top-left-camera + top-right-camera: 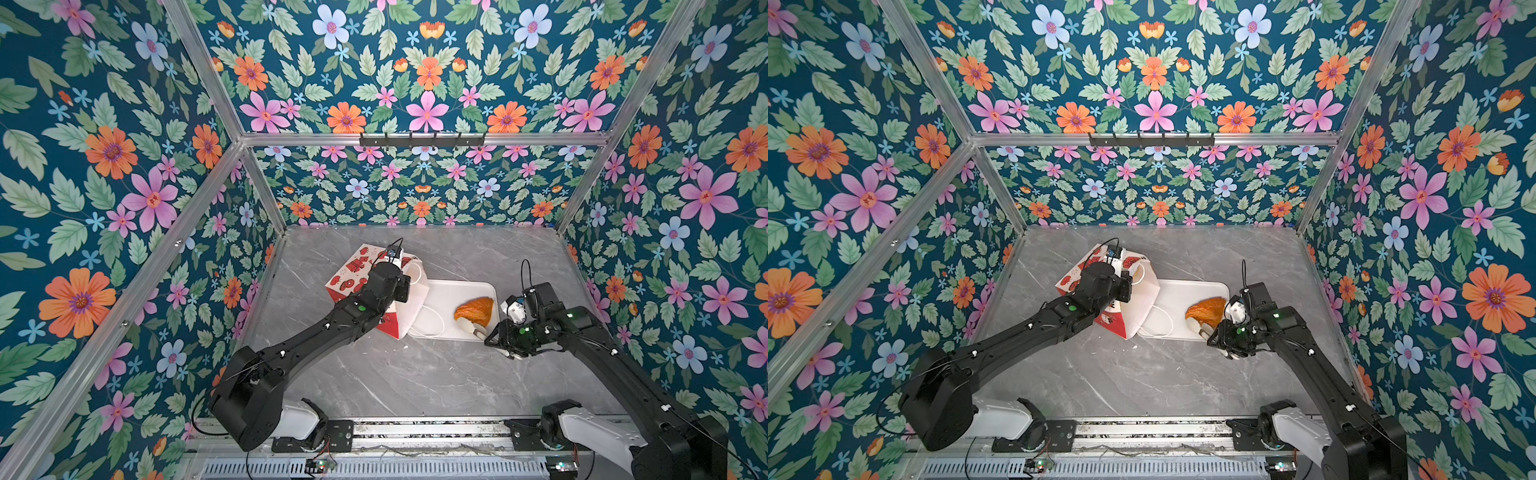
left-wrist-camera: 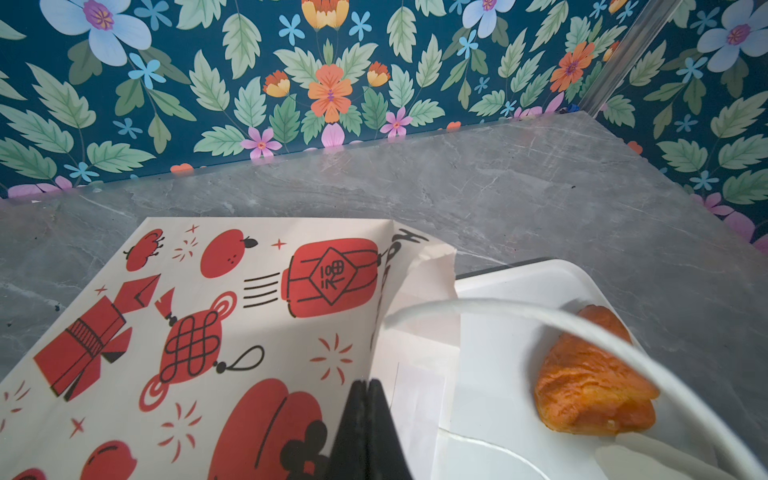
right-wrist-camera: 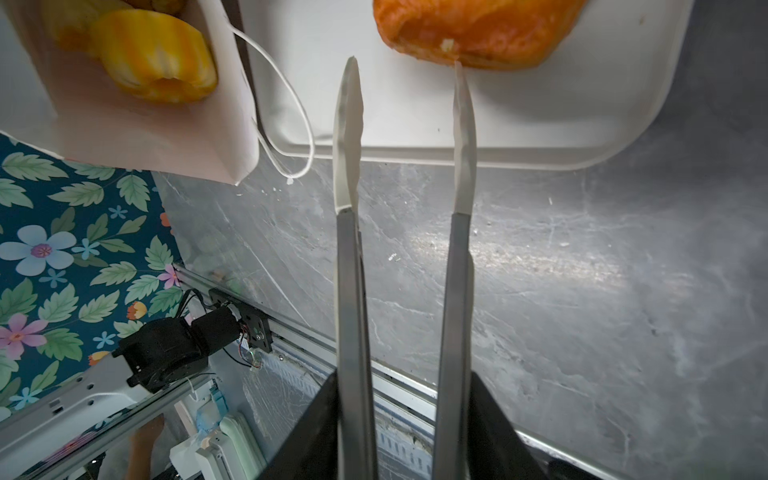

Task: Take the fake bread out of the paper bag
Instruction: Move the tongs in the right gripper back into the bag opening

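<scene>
The red-and-white paper bag (image 1: 353, 276) (image 1: 1073, 282) lies on its side with its white-lined mouth over the tray's left end. My left gripper (image 2: 365, 384) is shut on the bag's upper rim (image 2: 249, 316). One orange-brown piece of fake bread (image 1: 476, 311) (image 1: 1206, 309) (image 2: 590, 382) lies on the tray. Yellow fake bread (image 3: 153, 54) shows inside the bag's mouth. My right gripper (image 3: 403, 382), part open, holds metal tongs (image 3: 349, 249) with white tips. The tips stand apart, one touching the bread on the tray (image 3: 478, 29).
A flat white tray (image 1: 449, 291) (image 1: 1183, 293) (image 3: 540, 124) sits on the grey marble table (image 1: 415, 374). The bag's white cord handles (image 1: 432, 320) (image 2: 540, 316) trail onto the tray. Floral walls close in the back and sides.
</scene>
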